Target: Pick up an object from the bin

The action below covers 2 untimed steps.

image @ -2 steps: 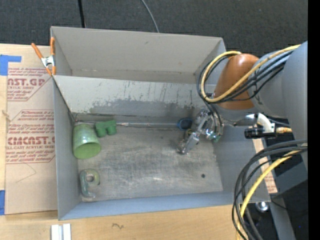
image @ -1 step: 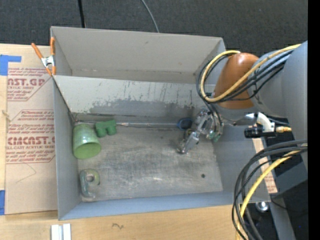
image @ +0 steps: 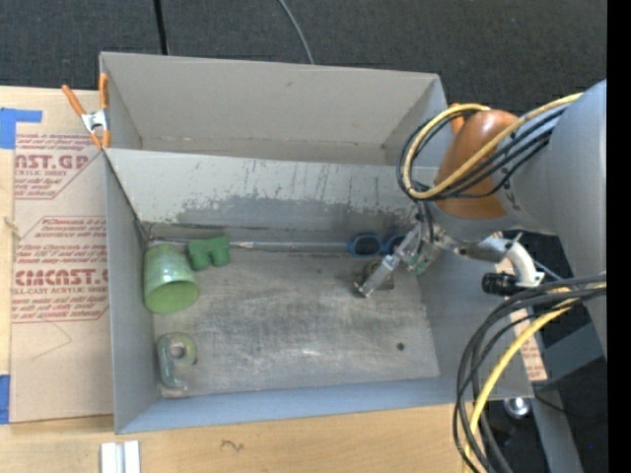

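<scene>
My gripper (image: pixel 371 281) hangs low over the right part of the bin floor, slanting down to the left, with its tip close to the bare floor. A small blue thing (image: pixel 367 245) lies at the foot of the back wall, just beyond the gripper's tip and apart from it. I see nothing held at the gripper's tip.
A light green cup (image: pixel 170 278) lies on its side at the far left, with a small dark green piece (image: pixel 208 254) next to it. A grey-green rounded thing (image: pixel 175 358) sits in the front left corner. A dark speck (image: pixel 400 346) marks the floor at front right.
</scene>
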Tool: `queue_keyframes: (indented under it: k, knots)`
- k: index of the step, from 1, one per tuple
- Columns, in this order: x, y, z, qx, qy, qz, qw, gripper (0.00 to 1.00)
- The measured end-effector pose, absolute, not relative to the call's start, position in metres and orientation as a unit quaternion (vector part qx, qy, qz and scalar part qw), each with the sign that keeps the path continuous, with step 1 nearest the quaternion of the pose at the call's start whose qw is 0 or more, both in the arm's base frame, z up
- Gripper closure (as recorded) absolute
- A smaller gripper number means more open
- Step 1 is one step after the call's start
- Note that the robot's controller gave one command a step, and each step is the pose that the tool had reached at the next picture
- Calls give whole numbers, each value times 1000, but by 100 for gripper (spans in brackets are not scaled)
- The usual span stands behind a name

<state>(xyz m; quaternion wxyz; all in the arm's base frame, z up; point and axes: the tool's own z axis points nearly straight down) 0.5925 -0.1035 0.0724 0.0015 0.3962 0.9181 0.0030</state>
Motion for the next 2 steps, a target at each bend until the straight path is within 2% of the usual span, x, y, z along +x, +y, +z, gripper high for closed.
queue_keyframes:
  k: [1,2]
  knots:
    - [593,-104,73,395,919,2,0,100]
    - [593,-103,119,394,919,1,2,100]
